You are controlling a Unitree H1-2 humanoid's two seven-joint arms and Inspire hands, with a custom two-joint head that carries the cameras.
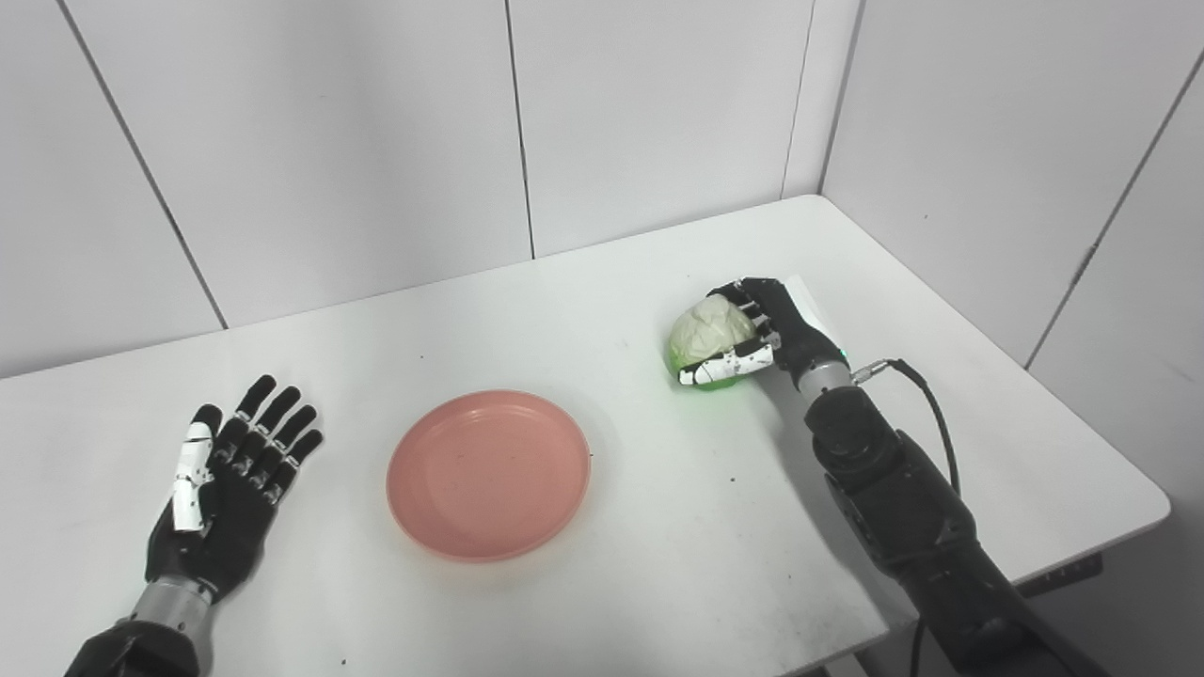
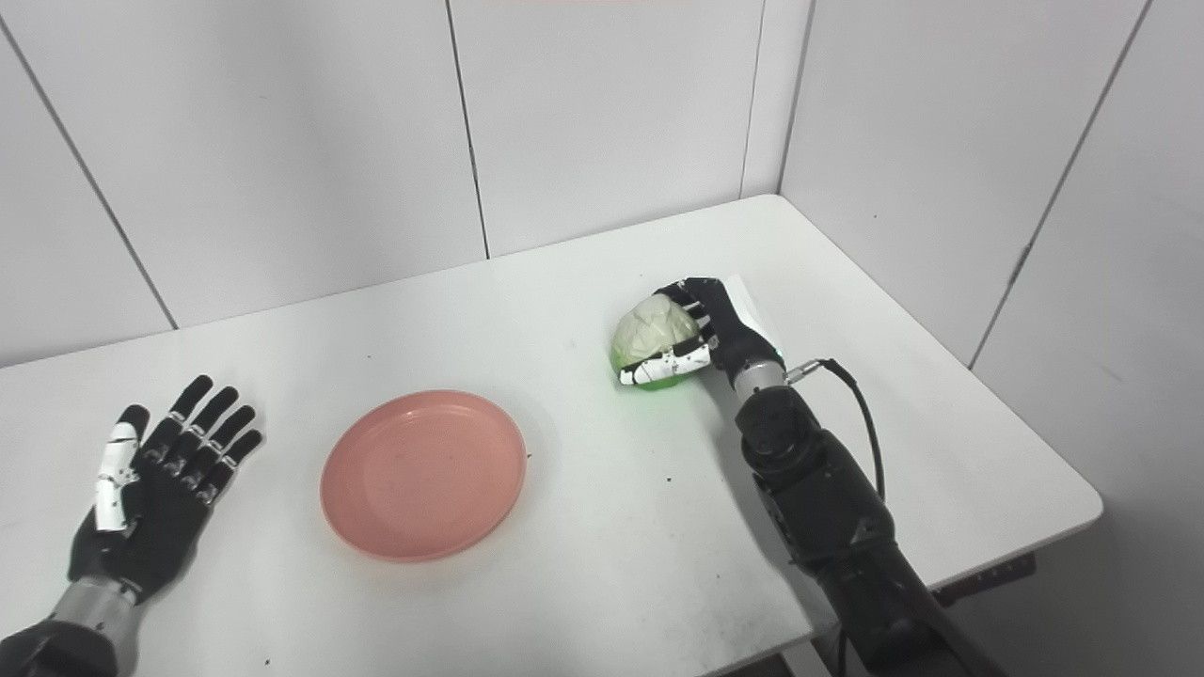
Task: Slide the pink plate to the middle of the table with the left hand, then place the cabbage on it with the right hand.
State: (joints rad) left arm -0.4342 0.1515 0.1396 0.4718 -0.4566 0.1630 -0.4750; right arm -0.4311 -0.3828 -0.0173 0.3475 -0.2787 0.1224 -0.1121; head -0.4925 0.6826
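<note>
A pink plate (image 1: 488, 473) lies empty near the middle of the white table (image 1: 602, 282), towards the front. A pale green cabbage (image 1: 707, 336) sits to the right of the plate, low on the table. My right hand (image 1: 767, 331) is wrapped around the cabbage from its right side, fingers over the top and thumb below. My left hand (image 1: 229, 480) is held over the table to the left of the plate, palm up, fingers spread, holding nothing. The same scene shows in the right eye view, with the plate (image 2: 422, 474) and the cabbage (image 2: 653, 337).
White wall panels close off the back and right sides of the table. The table's front edge and right corner (image 1: 1152, 503) are near my right arm. A cable (image 1: 926, 395) loops off the right wrist.
</note>
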